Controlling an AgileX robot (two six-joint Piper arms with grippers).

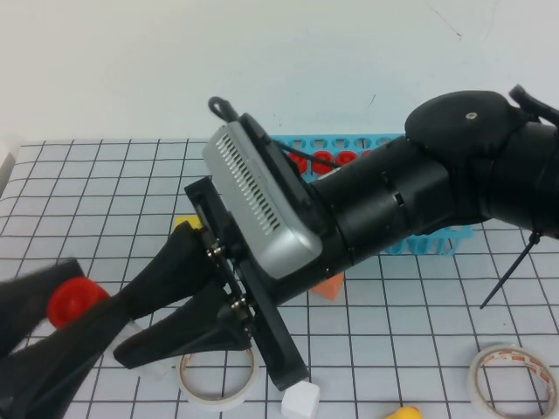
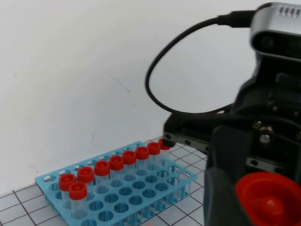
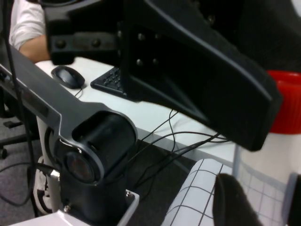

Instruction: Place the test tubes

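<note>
Test tube (image 1: pixel 70 301) is mid-handover at your left: right gripper (image 1: pixel 106 332) looks clamped on it, left gripper (image 1: pixel 35 336) alongside, state unclear; next you carry it to the rack (image 1: pixel 428 243).

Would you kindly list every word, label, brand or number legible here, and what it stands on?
None can be read.
The wrist camera, blue rack, red-capped test tube and tape rolls bear no legible text.
The right gripper is over the table's left beside the tube; the left gripper is at the near left edge.
</note>
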